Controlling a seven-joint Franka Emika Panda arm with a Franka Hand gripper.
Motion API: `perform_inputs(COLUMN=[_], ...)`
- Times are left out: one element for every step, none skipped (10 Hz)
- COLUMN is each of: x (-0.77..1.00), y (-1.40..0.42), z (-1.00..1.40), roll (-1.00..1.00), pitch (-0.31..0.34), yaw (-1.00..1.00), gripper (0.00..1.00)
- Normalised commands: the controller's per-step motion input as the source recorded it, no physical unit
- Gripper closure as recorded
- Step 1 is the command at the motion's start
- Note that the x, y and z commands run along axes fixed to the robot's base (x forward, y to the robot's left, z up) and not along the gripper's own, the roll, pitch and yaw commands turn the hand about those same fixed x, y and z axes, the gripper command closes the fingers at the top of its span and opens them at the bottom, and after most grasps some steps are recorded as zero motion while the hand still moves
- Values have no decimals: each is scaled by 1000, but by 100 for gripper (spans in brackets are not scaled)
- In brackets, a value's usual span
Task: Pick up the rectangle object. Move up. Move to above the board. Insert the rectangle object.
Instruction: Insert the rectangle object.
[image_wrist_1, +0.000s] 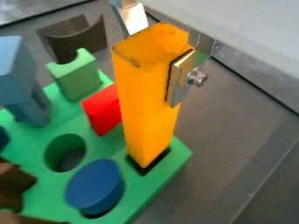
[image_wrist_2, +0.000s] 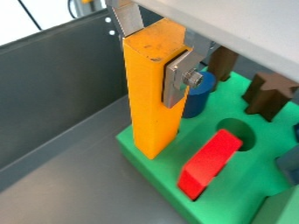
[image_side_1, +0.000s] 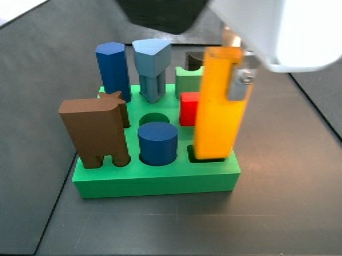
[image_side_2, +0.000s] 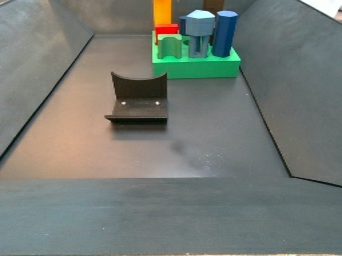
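The rectangle object (image_wrist_1: 146, 96) is a tall orange-yellow block. It is upright with its lower end just above a corner hole of the green board (image_wrist_1: 158, 179), as both wrist views and a side view (image_side_1: 217, 110) show. My gripper (image_wrist_1: 156, 45) is at the block's top. One silver finger plate (image_wrist_1: 181, 74) lies flat against the block's side, and the other finger (image_wrist_1: 131, 17) shows behind its far side. The same grip appears in a wrist view (image_wrist_2: 152, 45). In a side view the block (image_side_2: 162, 12) rises above the board (image_side_2: 201, 68) at the far end of the bin.
The board (image_side_1: 160, 180) also holds a red cube (image_side_1: 190, 108), a blue cylinder (image_side_1: 158, 142), a green arch block (image_side_1: 94, 128) and tall blue and grey pieces (image_side_1: 154, 65). The fixture (image_side_2: 136, 98) stands on the floor before the board. Dark sloping bin walls (image_wrist_2: 59, 87) surround everything.
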Motion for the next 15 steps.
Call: perform_inputs(x=[-717,-549,-60,314,471,606,383,486,360,163,94,14,0,0,0], y=[0,-9,-257,-297,-214,-6,74,131,229,234,166,0,-9,-23,-40], z=[-117,-149,-186,-314,-400,-537,-509,-409,-374,-309,-226,-323,-611,-794,-411], roll=[96,9,-7,0,10,39,111,150,156,91,16,0,147,240,164], pitch=[-71,-86,-117,-51,-30,-11,0,0,0,11,29,0,-66,-94,-79], yaw=[0,0,0,23,83,134,169,274,223,23,-11,-91,-9,0,0], gripper=[100,100,100,100,100,100,100,100,100,100,100,100,100,100,100])
